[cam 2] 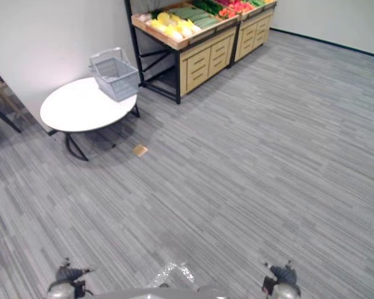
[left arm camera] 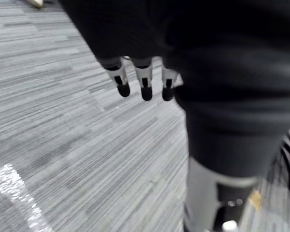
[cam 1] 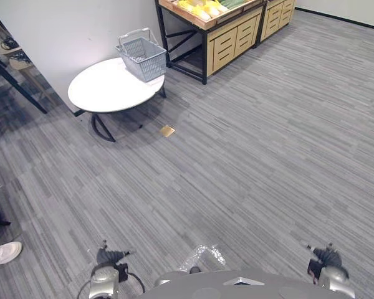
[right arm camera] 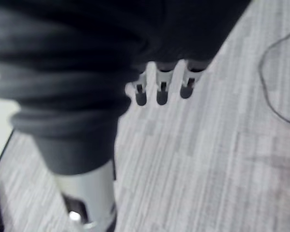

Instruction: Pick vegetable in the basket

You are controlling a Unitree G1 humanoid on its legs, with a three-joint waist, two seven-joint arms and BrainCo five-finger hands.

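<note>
- Vegetables [cam 2: 174,25] lie in the wooden stand's [cam 2: 202,57] top trays.
- Grey basket [cam 2: 118,81] sits at the white desk's [cam 2: 75,109] far edge, beside the stand.
- I see left hand [left arm camera: 144,83] and right hand [right arm camera: 160,88] straight-fingered, holding nothing, above open floor [cam 2: 249,162].

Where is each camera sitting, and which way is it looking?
Left eye: on the head, looking down and ahead at the floor, table and basket.
Right eye: just beside it, same scene, with the vegetables on the stand.
Left wrist: on that arm, looking along the open left hand at the floor.
Right wrist: likewise, along the open right hand.
Both eyes share table and basket; both wrists share floor.
</note>
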